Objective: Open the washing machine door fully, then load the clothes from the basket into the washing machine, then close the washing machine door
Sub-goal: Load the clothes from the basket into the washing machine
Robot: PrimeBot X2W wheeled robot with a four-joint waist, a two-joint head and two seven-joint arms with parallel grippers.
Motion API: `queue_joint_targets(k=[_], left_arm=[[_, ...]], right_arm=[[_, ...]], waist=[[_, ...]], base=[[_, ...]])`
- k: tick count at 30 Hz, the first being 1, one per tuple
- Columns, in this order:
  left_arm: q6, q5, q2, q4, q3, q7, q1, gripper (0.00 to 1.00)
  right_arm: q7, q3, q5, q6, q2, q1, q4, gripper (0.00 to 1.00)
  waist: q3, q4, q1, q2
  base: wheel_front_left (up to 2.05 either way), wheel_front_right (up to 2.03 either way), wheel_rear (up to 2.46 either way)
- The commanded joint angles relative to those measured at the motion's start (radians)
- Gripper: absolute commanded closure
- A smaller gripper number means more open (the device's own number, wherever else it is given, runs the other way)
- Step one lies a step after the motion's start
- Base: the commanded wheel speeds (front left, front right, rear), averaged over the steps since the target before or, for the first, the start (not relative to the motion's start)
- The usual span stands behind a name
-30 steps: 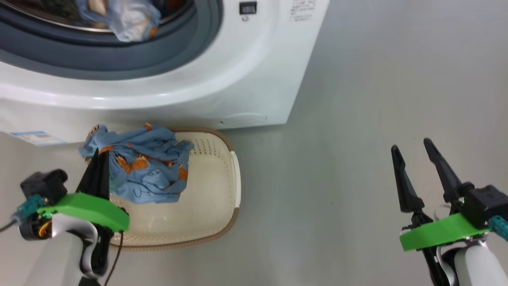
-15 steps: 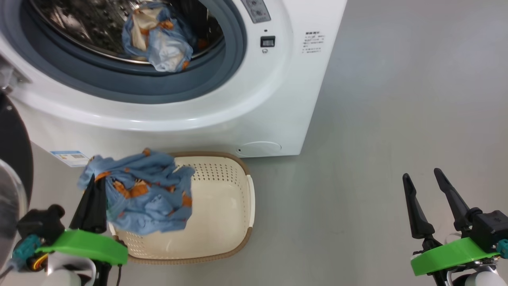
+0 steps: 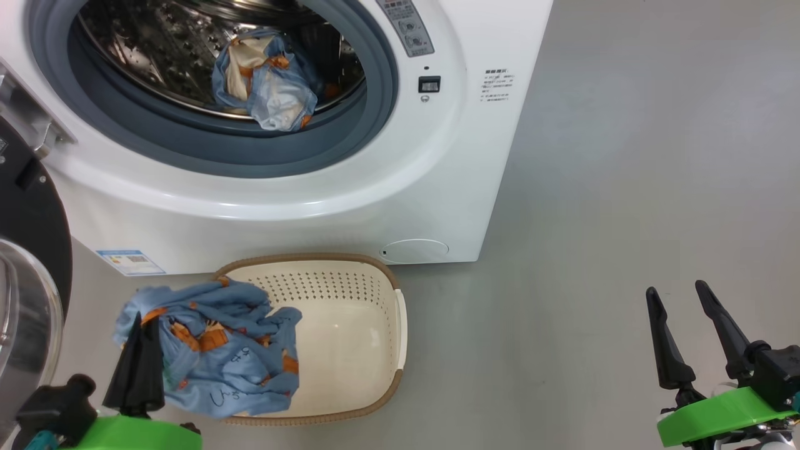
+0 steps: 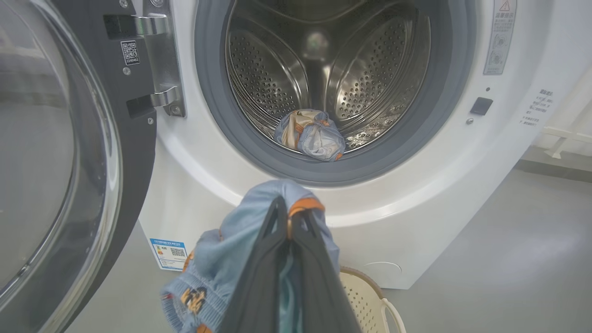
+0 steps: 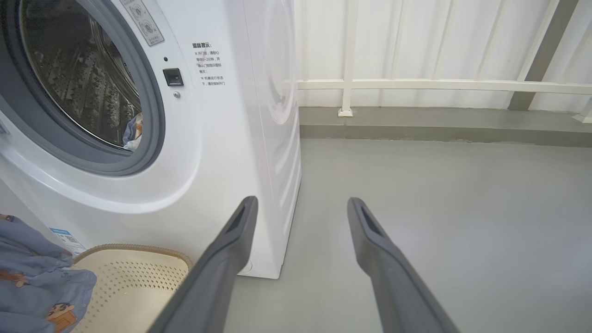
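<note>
Far left, a large round door with a glossy black rim and a bulging clear glass centre is seen swung wide open on its metal hinge. Beside it, the left hand is found clamped together on a light-blue fabric garment printed with orange-and-brown cartoon figures. The cloth is bunched up and hung over the left end of the small cream-white perforated plastic basket with its brown rim band, set on the floor right against the machine's front. Above, the big white front-loading washing machine is shown with a second light-blue garment lying at the front of the steel perforated drum, just inside the grey rubber gasket. Far right, over the plain grey floor, the right hand is held with its two dark fingers spread apart, well away from the basket.
</note>
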Motion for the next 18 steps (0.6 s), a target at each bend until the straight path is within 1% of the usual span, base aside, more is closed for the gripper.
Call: queue_joint_targets(k=[1, 4, 8, 18], left_arm=[[-0.002, 0.018, 0.011, -0.043, 0.045, -0.006, 0.002, 1.00], [-0.002, 0.035, -0.009, -0.085, 0.049, -0.006, 0.029, 1.00], [-0.002, 0.037, -0.022, -0.102, 0.045, -0.006, 0.038, 1.00], [-0.002, 0.014, -0.023, -0.107, 0.032, -0.006, 0.005, 1.00]], right_arm=[[-0.005, 0.018, 0.013, 0.001, -0.012, 0.012, -0.025, 0.00], [-0.005, 0.017, 0.013, 0.001, -0.013, 0.014, -0.027, 0.00], [-0.005, 0.016, 0.014, 0.001, -0.013, 0.010, -0.029, 0.00], [-0.005, 0.021, 0.012, 0.001, -0.010, -0.007, -0.033, 0.00]], waist=[[0.000, 0.000, 0.0000, 0.0000], [0.007, 0.000, 0.0000, 0.0000], [0.016, 0.002, 0.0000, 0.0000], [0.052, -0.002, 0.0000, 0.0000]], base=[[0.00, 0.00, 0.00], [0.00, 0.00, 0.00], [0.00, 0.00, 0.00], [0.00, 0.00, 0.00]])
